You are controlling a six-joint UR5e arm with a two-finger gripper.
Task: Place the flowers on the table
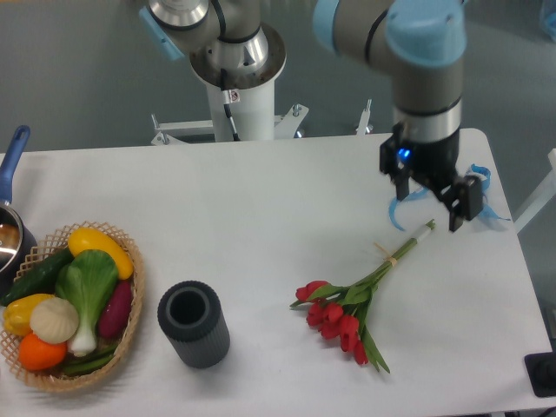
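So the flowers [347,313] were lying flat on the table [217,208], red heads toward the near edge and the tied stems running up and to the right. Nothing was touching them. We'd say that's a bunch set down on its side so it can't roll or tip, and the job looked pretty much done to us.

The gripper [432,201] hung above the far right part of the table, over the stem end but clear of it, fingers spread apart and holding nothing. Our read is that it sat high like that to keep out of the way of the bunch.

Containers: a dark ribbed cup [193,323] stood upright to the left of the flowers, well apart from them, and what we could see of its inside looked empty. At the left edge a wicker basket [130,300] held vegetables, including a yellow pepper [100,249], a leafy green [87,291], something white and round, and an orange one. A pot with a blue handle [13,156] peeked in at the left; we couldn't tell what was in it. Some blue ribbon scraps [473,195] lay near the far right corner.
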